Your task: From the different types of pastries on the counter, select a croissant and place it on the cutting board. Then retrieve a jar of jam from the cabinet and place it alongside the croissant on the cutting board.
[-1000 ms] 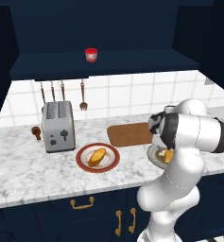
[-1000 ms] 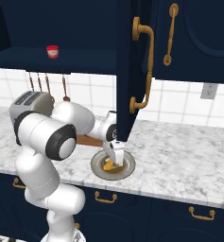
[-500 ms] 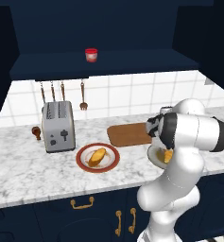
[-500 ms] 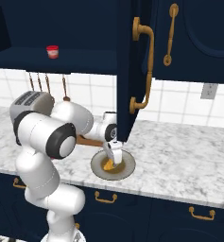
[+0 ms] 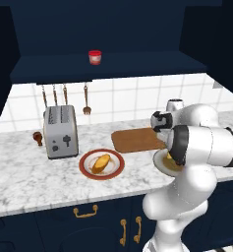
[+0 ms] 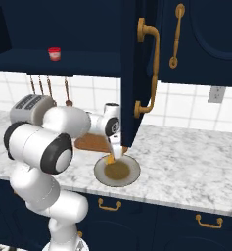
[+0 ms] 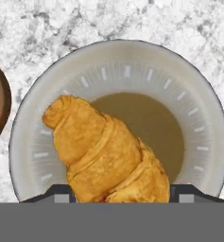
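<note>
Croissant (image 7: 108, 156) sits between our claw (image 7: 118, 191) tips, which close on it; a second ago it lay lower on the grey plate (image 7: 198, 108), and now it appears lifted just clear, though the base views blur this. We next carry it to the cutting board (image 5: 135, 139), just beyond the claw.

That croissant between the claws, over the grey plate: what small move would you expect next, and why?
Probably a short lift and a swing toward the cutting board. In the hand view the croissant sits between the fingertips of the gripper, above the beige-centred plate, and seems gripped. The board's brown edge lies just beside that plate.
</note>
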